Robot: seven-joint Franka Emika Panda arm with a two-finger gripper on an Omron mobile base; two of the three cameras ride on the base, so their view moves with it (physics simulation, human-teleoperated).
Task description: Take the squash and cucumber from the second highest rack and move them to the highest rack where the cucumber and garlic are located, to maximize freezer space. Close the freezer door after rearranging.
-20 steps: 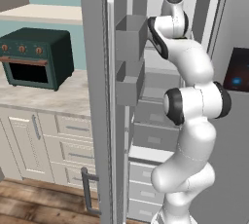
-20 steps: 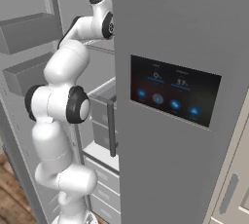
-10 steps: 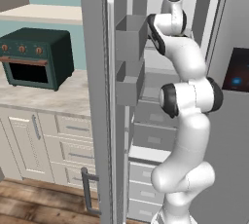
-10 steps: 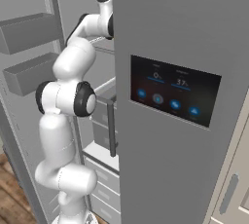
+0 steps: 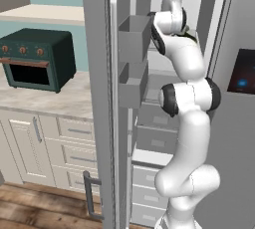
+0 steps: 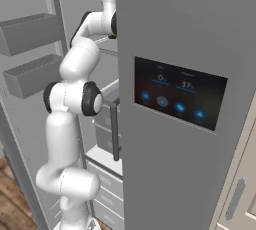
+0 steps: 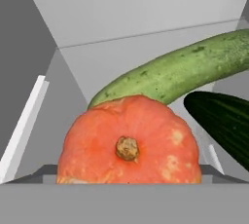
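- Left base view: the white jointed arm (image 5: 187,123) rises from the lower right and bends into the upper centre of the tall grey freezer (image 5: 164,73); the grey, white-lined freezer door (image 5: 107,98) stands open at left.
- Right base view: the wrist disappears behind the dark-panelled door (image 6: 180,104), upper centre.
- Hand view: the round orange squash (image 7: 129,147) sits bottom centre, touching a light green oblong vegetable (image 7: 175,72); a dark green cucumber (image 7: 221,118) lies at right. I cannot tell how wide the gripper stands. Advancing may shove the squash into its neighbours.

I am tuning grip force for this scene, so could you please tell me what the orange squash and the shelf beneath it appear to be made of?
The squash looks like firm vegetable rind, matte orange with pale blotches and a dry brown stem scar. The shelf under it looks like smooth pale grey plastic or coated plate, going by its flat, even surface; the render leaves it open.
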